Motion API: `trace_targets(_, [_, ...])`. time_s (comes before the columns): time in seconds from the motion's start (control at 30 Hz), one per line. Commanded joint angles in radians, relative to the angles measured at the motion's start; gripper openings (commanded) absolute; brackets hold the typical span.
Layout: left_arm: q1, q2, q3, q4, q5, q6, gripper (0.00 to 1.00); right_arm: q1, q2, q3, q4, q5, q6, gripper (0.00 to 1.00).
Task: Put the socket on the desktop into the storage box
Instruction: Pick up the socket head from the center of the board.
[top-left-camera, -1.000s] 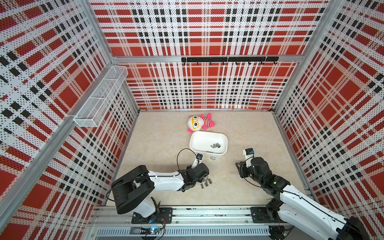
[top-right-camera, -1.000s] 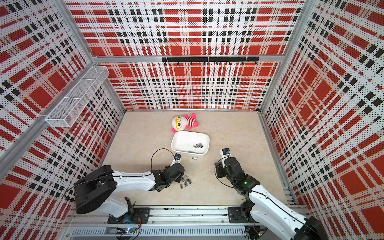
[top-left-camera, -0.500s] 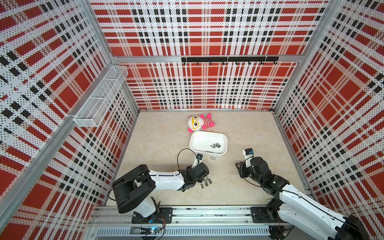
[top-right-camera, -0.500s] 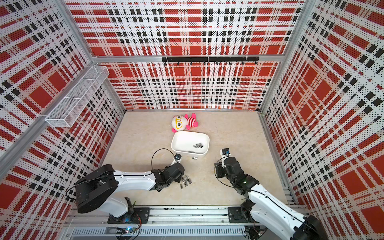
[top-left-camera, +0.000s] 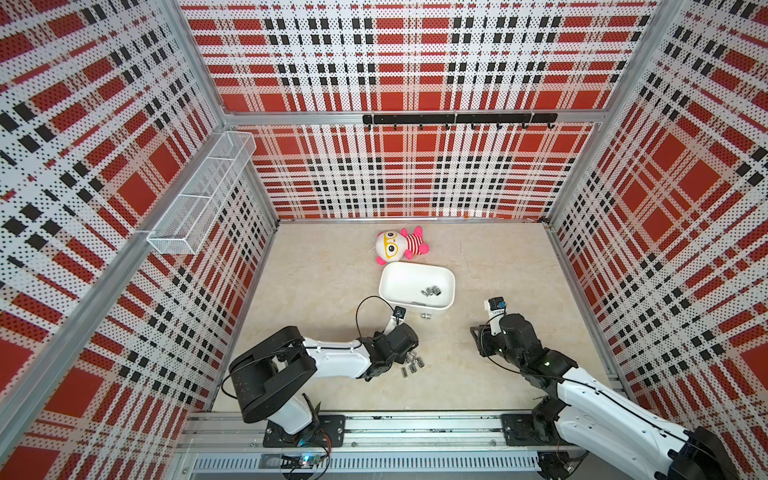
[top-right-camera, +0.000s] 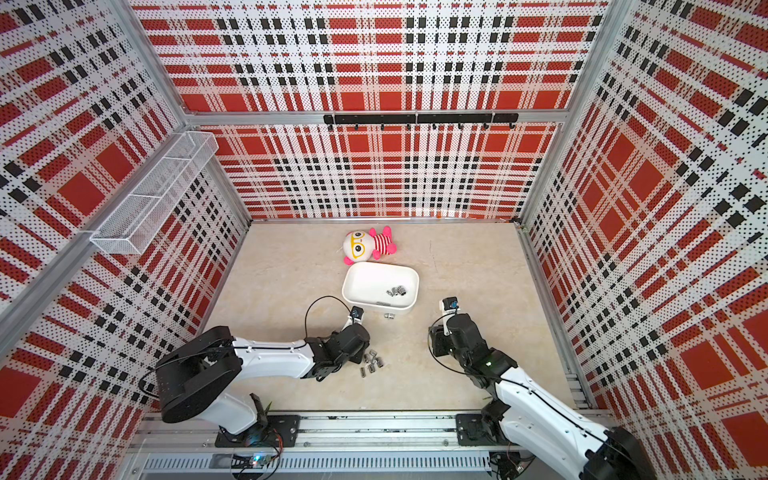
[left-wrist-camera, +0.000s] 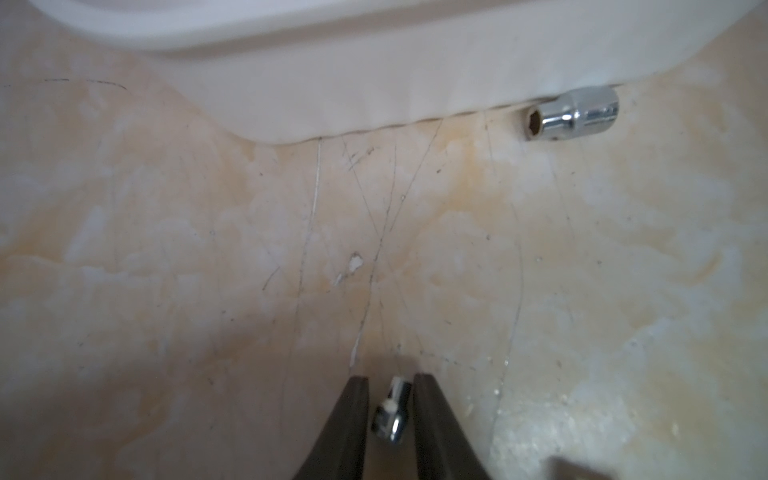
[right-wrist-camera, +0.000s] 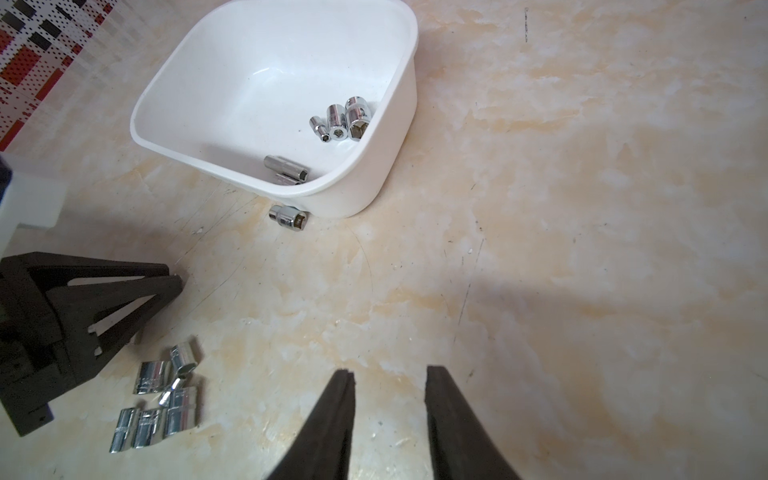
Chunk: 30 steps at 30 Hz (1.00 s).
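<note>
Well short of storage box (top-left-camera: 403, 282), left hand (left-wrist-camera: 390, 377) narrow around socket (left-wrist-camera: 390, 415); right hand (right-wrist-camera: 388, 370) parted.

Three tall walls (top-left-camera: 415, 62) of perforated panel, printed in red, black and white plaid, closed in the space at the back and on both sides. Bare aluminium posts (top-left-camera: 194, 62) ran up the corners, and a black hook rail (top-left-camera: 457, 119) crossed the back wall. A white wire basket (top-left-camera: 199, 199) hung on the left wall. The beige, marble-veined bench (top-left-camera: 324, 266) was scratched in places. A slotted aluminium rail (top-left-camera: 415, 430) ran along its near edge. The light was bright and even, with only soft shadows.
</note>
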<state>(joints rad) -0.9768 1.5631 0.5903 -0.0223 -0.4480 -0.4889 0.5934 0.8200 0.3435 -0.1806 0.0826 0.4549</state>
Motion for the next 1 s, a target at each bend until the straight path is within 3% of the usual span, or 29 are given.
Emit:
trace_targets(0.0, [0.004,0.014,0.013,0.004,0.012,0.008,0.23,0.004,0.005,0.006,0.021,-0.004,0.000,0.34])
trace_targets(0.43, [0.004,0.006,0.009,0.004,0.019,0.007,0.12,0.004,0.004,0.006,0.019,-0.004,0.000,0.34])
trace_targets(0.67, [0.003,-0.009,0.009,0.001,0.012,0.004,0.01,0.005,0.009,0.003,0.029,-0.007,0.001,0.35])
trace_targets(0.97, [-0.015,-0.122,0.006,0.007,0.006,-0.024,0.00,0.046,0.053,0.013,0.053,0.007,-0.010,0.37])
